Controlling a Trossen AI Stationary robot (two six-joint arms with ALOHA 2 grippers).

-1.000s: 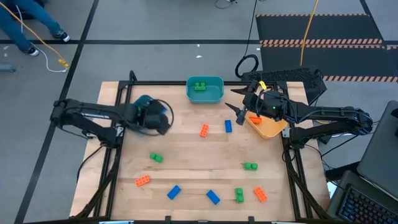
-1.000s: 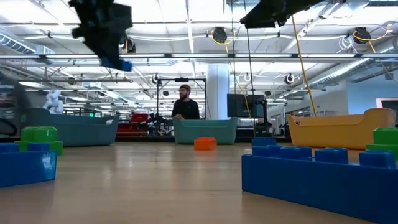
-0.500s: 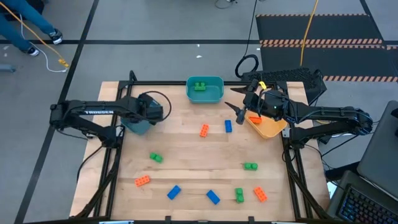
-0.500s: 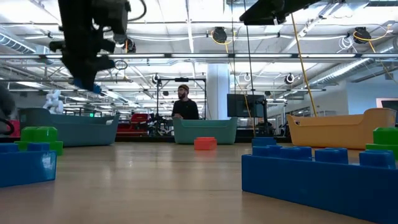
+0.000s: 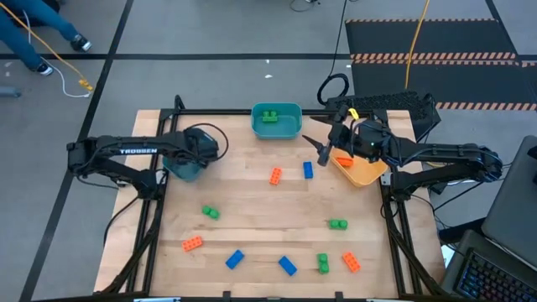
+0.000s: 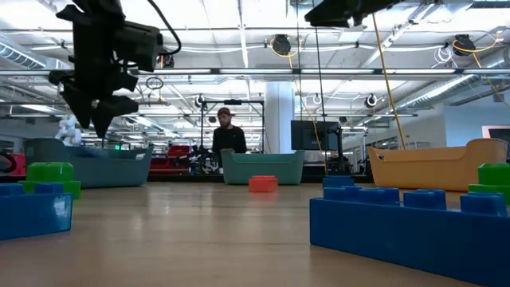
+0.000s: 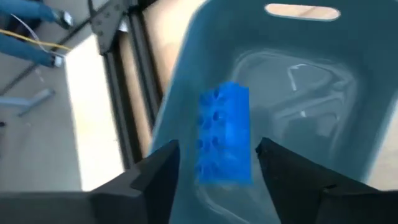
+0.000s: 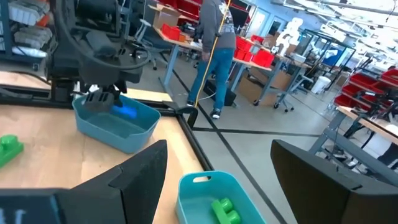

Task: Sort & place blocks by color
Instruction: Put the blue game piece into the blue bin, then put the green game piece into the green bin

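Observation:
My left gripper (image 7: 217,152) hovers open over the blue bin (image 5: 179,171) at the table's left edge, fingers pointing down. A blue brick (image 7: 224,134) shows blurred in the gap between the fingers without touching them; in the right wrist view the brick (image 8: 125,111) sits just below the fingertips, inside the bin (image 8: 118,130). My right gripper (image 5: 317,149) waits open and empty beside the orange-yellow bin (image 5: 362,173). Loose bricks lie flat on the table: orange (image 5: 275,175), blue (image 5: 308,170), green (image 5: 211,213), and several more.
A teal bin (image 5: 277,126) at the far edge holds a green brick (image 5: 269,116). Near the front edge lie orange (image 5: 192,244), blue (image 5: 234,259), blue (image 5: 287,266), green (image 5: 322,263), orange (image 5: 350,262) and green (image 5: 337,224) bricks. A person (image 6: 227,137) stands beyond the table.
My left gripper has swung toward the table's left edge and come down over the blue bin, then held still. The blue brick that showed at its fingertips has left them and dropped into the bin. My right arm has kept still.

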